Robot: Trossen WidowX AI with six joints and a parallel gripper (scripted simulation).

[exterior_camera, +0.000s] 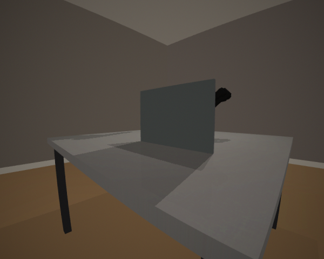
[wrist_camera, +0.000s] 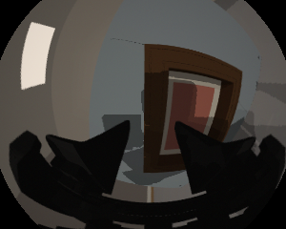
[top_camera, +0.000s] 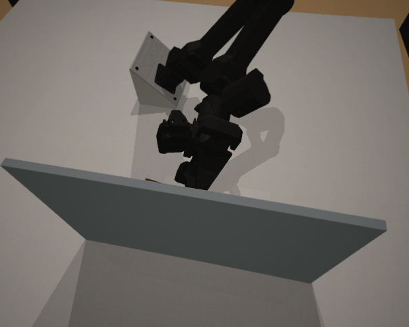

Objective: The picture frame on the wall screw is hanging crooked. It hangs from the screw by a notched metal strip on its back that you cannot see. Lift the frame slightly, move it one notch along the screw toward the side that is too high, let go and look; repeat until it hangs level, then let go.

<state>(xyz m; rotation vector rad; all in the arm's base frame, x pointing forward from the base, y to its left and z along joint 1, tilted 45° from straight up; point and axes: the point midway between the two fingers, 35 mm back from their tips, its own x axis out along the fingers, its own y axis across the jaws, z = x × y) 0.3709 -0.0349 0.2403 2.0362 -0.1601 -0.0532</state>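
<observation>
Brown-bordered, the picture frame [top_camera: 151, 180] [wrist_camera: 154, 110] hangs against the far side of the upright blue-grey panel [top_camera: 198, 225] [exterior_camera: 177, 117] [wrist_camera: 114, 86], as the exterior view has it. It looks stiff and fairly light; I'd pinch its side rail. The arm [top_camera: 211, 77] [exterior_camera: 223, 94] reaches towards it, black fingers parted fairly wide, apparently gripping nothing.

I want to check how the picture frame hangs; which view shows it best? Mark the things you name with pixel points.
The wrist view: it shows the picture frame's [top_camera: 151, 180] [wrist_camera: 154, 95] brown border and red picture. The top view shows only a sliver; the exterior view, none.
</observation>
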